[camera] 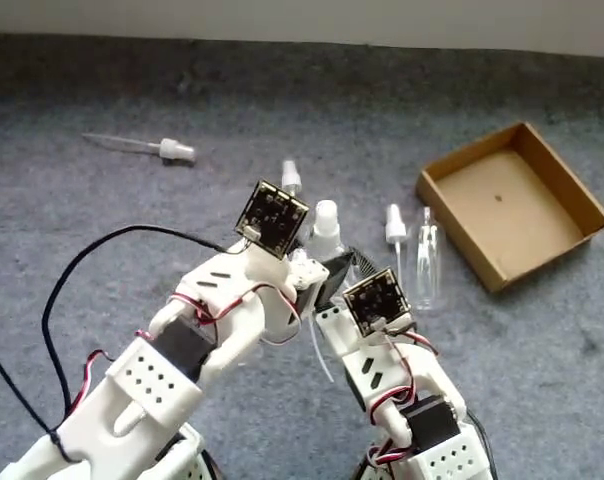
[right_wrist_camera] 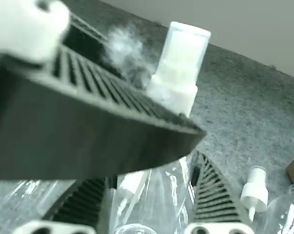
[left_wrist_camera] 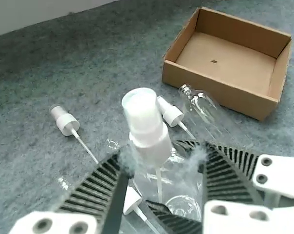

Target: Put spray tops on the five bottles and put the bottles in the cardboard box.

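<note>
bottle (left_wrist_camera: 176, 185) wears spray top (left_wrist_camera: 144, 124); my right pincer (right_wrist_camera: 152, 170) clamps it; left pincer still part open around it.

The tabletop (camera: 482, 380) was fuzzy and grey all over. A pale wall (camera: 382, 15) ran along its far edge, behind everything.

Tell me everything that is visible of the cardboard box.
The cardboard box is brown, shallow and rectangular, with an open top and low upright walls of plain card. It is empty inside; only a small dark speck shows on its floor. It rests flat on the grey carpet, turned at an angle, at the right of the high view. A clear uncapped bottle lies near one wall; whether it touches the box cannot be told.
</note>
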